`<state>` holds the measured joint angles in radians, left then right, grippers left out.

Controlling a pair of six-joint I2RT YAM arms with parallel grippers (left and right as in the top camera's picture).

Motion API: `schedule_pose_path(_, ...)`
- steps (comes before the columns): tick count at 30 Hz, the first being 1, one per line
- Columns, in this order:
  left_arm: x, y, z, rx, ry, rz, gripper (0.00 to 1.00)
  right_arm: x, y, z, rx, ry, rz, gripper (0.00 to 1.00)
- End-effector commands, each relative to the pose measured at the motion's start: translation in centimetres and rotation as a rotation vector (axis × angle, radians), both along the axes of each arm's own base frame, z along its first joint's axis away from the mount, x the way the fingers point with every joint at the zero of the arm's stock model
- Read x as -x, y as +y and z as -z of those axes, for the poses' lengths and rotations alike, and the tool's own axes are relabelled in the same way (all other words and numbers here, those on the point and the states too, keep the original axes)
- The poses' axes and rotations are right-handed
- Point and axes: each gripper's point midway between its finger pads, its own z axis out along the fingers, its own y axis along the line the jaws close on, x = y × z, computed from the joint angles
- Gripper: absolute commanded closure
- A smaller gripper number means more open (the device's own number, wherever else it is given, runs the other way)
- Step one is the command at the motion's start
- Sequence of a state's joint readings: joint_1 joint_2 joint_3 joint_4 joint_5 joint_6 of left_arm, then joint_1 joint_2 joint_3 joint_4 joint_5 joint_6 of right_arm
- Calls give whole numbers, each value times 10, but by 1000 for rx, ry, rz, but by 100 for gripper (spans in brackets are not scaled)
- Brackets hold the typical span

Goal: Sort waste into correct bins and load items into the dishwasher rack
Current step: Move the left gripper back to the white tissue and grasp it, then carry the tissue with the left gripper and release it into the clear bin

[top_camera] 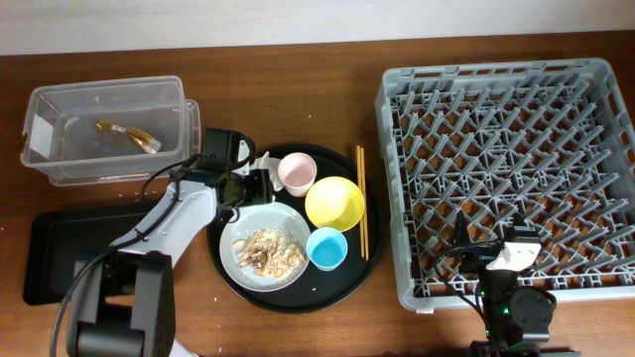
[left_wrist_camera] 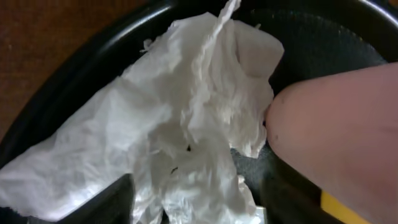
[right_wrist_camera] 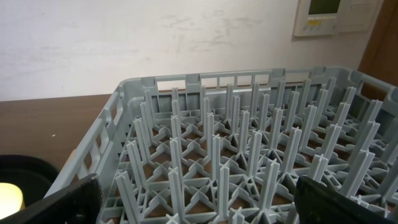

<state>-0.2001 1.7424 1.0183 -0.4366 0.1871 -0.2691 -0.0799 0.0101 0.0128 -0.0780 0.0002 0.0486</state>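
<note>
A crumpled white napkin (left_wrist_camera: pixel 186 112) lies on the round black tray (left_wrist_camera: pixel 311 37), against the pink cup (left_wrist_camera: pixel 342 124). My left gripper (left_wrist_camera: pixel 196 205) is down on it, fingers (left_wrist_camera: pixel 112 202) apart on either side, closing. Overhead, that gripper (top_camera: pixel 256 186) sits beside the pink cup (top_camera: pixel 296 173). The yellow bowl (top_camera: pixel 334 202), blue cup (top_camera: pixel 326 248), chopsticks (top_camera: pixel 361 203) and grey plate (top_camera: pixel 238 223) with food scraps (top_camera: pixel 268 250) share the tray. My right gripper (right_wrist_camera: pixel 199 205) is open over the near edge of the dishwasher rack (right_wrist_camera: pixel 186 81), nothing between its fingers.
The clear tub (top_camera: pixel 60 99) at the back left holds a gold wrapper (top_camera: pixel 129 134). A shallow black rectangular tray (top_camera: pixel 50 258) lies at the front left. The grey rack (top_camera: pixel 496 71) fills the right side, with no items in it.
</note>
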Motion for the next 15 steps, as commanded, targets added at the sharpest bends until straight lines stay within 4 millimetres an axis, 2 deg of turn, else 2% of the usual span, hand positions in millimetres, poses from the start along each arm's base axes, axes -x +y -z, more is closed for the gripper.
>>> schedule_pose_path(1, -2, -4, 3, 11, -2, 9, 54, 0, -3, 3, 0, 5, 15, 1)
schedule_pose_path(6, -4, -4, 2, 12, -9, 9, 62, 0, -3, 3, 0, 5, 15, 1)
schedule_pose_path(9, -4, -5, 5, 11, -4, 9, 75, 0, -3, 3, 0, 5, 15, 1)
schedule_pose_path(10, -3, -5, 6, 11, -2, 9, 76, 0, -3, 3, 0, 5, 15, 1)
schedule_pose_path(11, -3, -5, 6, 11, -2, 10, 81, 0, -3, 3, 0, 5, 15, 1)
schedule_pose_path(12, -5, -5, 5, 13, -9, 9, 99, 0, -3, 3, 0, 5, 15, 1)
schedule_pose_path(14, -8, -7, 1, 23, -24, 13, 100, 0, -3, 3, 0, 5, 15, 1)
schedule_pose_path(15, -14, -9, -9, 38, -47, 15, 100, 0, -3, 3, 0, 5, 15, 1)
